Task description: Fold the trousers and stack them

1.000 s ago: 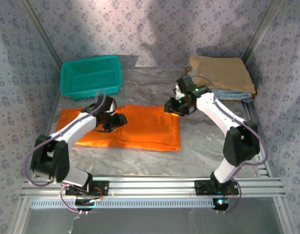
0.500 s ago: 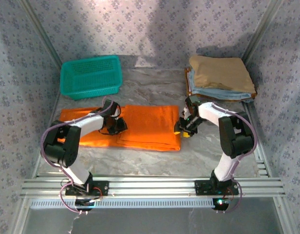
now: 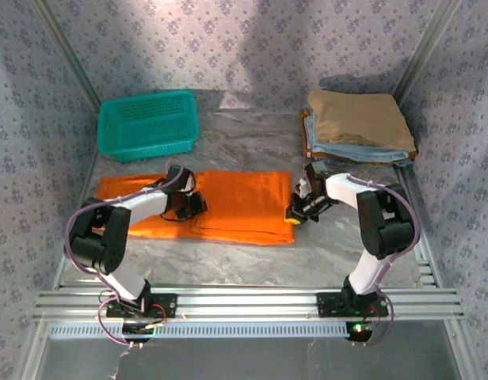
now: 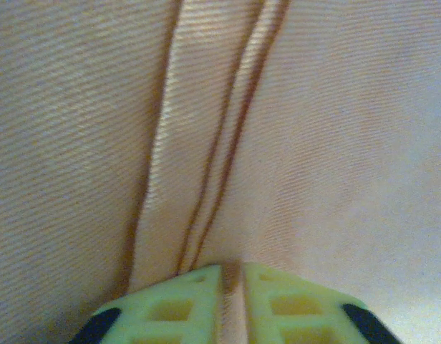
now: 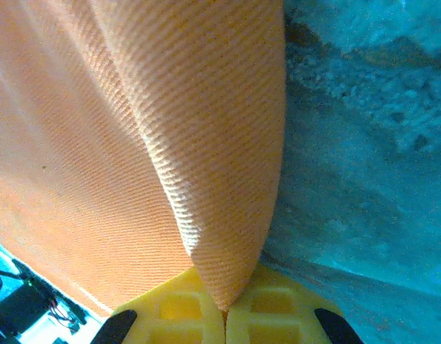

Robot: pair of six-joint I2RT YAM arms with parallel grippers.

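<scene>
Top view: the trousers (image 3: 236, 207) lie flat on the table (image 3: 252, 261), left of centre, near the teal basket (image 3: 147, 123) and on our side of it, not touching it. They're bright orange and partly folded. We see a thicker doubled panel on the right half and a thinner layer running out to the left. The long edges run roughly parallel to the table's near edge.

The left gripper (image 3: 193, 203) is down on the cloth at the left edge of the doubled panel, with its arm lying low over the left part of the trousers. In the left wrist view the left gripper (image 4: 233, 271) has its jaws almost together. A thin ridge of orange fabric runs straight into the slit between them, and creases fan out from that spot. We read that as not yet a pinch on a fold of the trousers.

The right gripper (image 3: 298, 212) is at the trousers' right edge, low near the table. In the right wrist view the right gripper (image 5: 224, 307) has its jaws pressed together on the rounded, folded edge of the cloth, and the fold tapers down into them. The marble surface shows just right of the fold. So it's clamped on the trousers.

Far right corner: the tan folded garment (image 3: 359, 117) sits on top of the light blue folded garments (image 3: 347, 150), one stack, well apart from the trousers.
</scene>
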